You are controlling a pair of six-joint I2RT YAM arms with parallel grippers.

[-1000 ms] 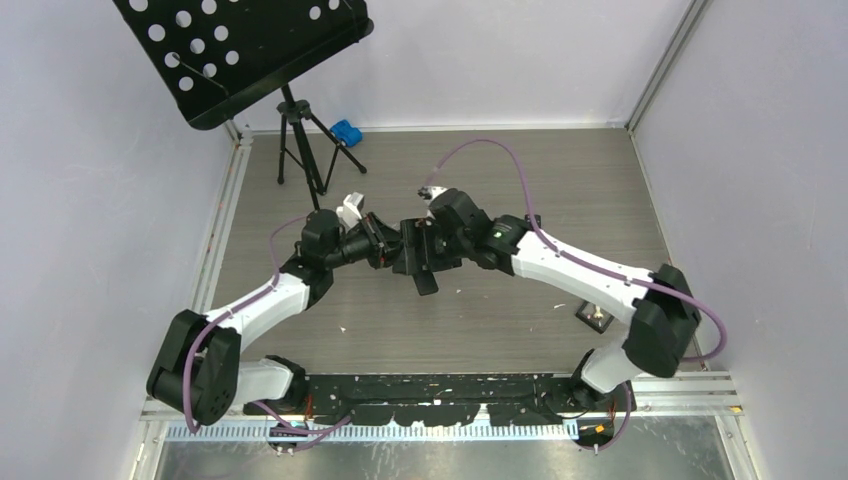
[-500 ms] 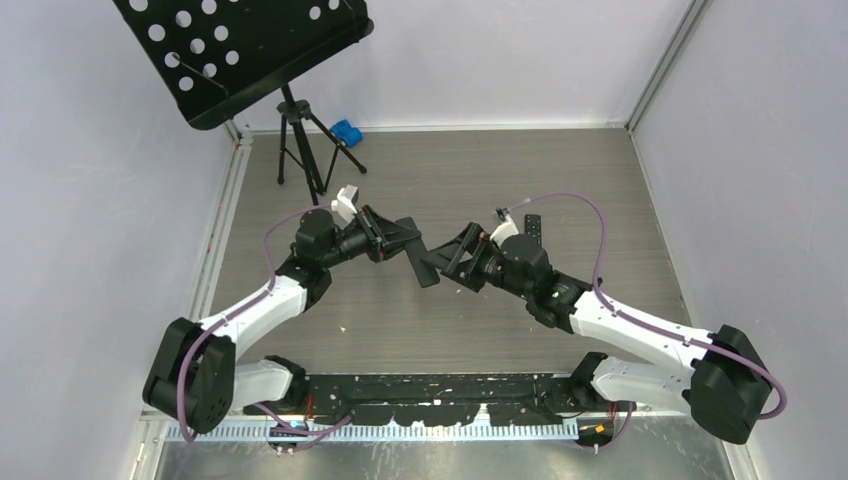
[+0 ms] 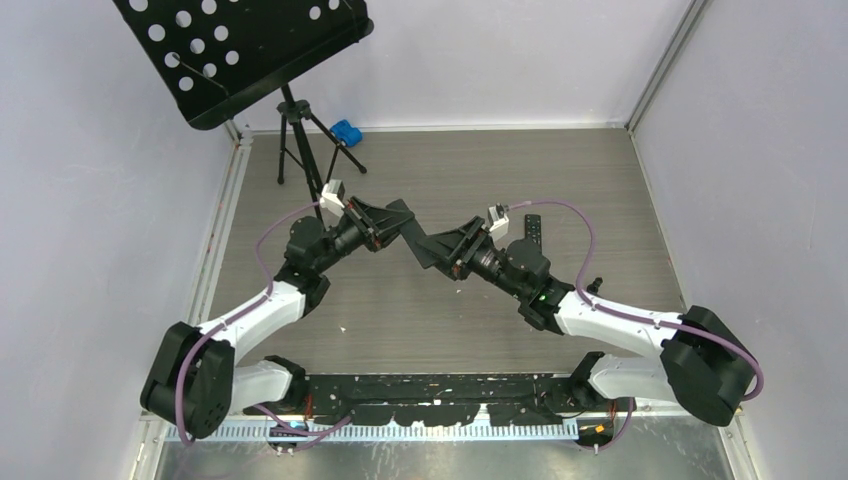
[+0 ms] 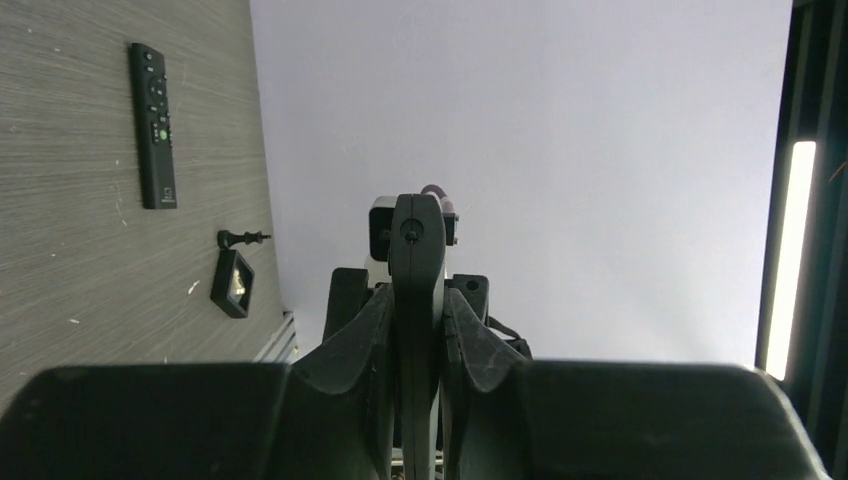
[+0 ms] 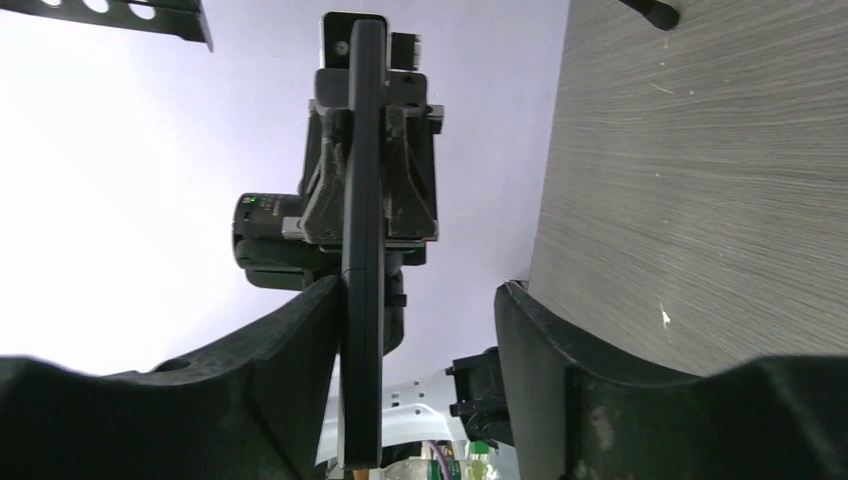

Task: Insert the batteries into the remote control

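The left gripper (image 4: 418,312) is clamping the remote (image 5: 362,300) edge-on in mid-air. The right gripper (image 5: 420,290), fingers apart, is straddling its other end. Seemingly a handover, the next move needs a square closing. No batteries are showing.

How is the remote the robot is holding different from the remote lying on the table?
The held remote is up in the air, clamped in the left gripper; the table remote lies untouched. The held remote shows its plain back; the table remote lies flat, buttons up. Both are black, long and slim.
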